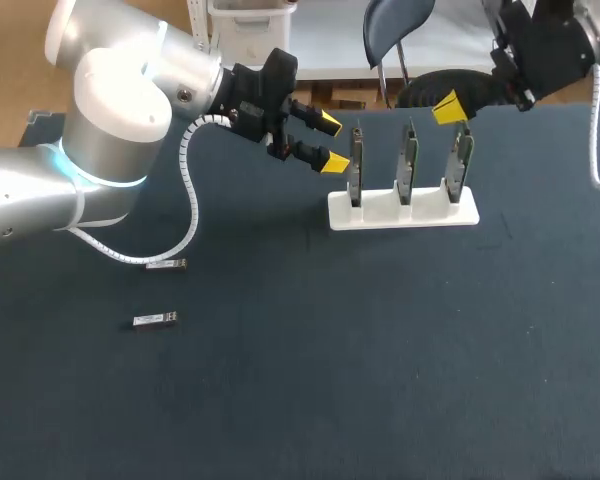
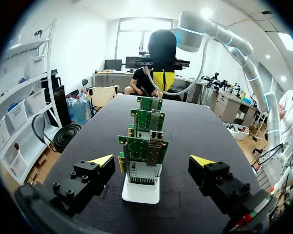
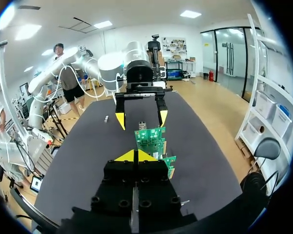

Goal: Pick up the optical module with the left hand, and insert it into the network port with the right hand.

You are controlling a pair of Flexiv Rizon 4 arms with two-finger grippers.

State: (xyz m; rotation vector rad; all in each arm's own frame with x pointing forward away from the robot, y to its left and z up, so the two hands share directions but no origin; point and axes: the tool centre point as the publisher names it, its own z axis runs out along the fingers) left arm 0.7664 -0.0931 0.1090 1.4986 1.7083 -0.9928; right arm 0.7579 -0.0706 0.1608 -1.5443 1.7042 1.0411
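Left gripper (image 1: 330,142): fingers spread, empty, just beside the 9 o'clock end of the white stand (image 1: 403,210). The optical modules lie well apart from it, toward 7 o'clock on the dark matte mat (image 1: 380,350): near module (image 1: 166,264) and far module (image 1: 155,320). Both are small flat metal bars, long axis 3–9 o'clock. Left arm is clearly nearer. Right gripper (image 3: 135,156): tips pressed together, empty, over the stand's 3 o'clock green board (image 1: 462,160).
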